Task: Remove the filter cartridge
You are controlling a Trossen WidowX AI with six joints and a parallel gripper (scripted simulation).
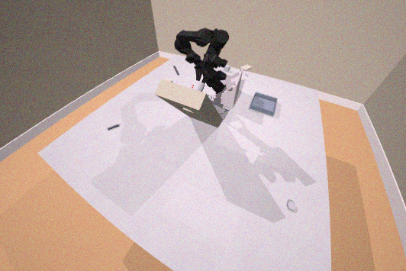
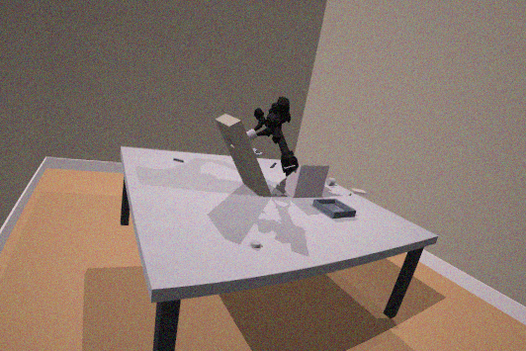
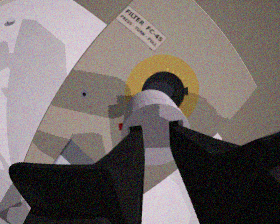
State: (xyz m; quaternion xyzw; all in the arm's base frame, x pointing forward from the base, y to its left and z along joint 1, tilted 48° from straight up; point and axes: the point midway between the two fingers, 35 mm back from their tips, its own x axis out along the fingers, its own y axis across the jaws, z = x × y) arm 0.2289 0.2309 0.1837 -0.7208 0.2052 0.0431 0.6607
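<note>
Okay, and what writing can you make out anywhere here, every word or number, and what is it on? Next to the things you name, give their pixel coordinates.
"FILTER FC-45": top line of the pale label (image 3: 141, 28) on the service panel (image 1: 182, 94) (image 2: 242, 152) (image 3: 200, 45).
"PRESS · TURN · PULL": smaller second line of the same label, slightly blurred.
I can make out no other writing: none on the filter cartridge (image 1: 198, 86) (image 2: 251, 132) (image 3: 156, 120) between the fingers, and none on the tray (image 1: 263, 112) (image 2: 344, 215).
</note>
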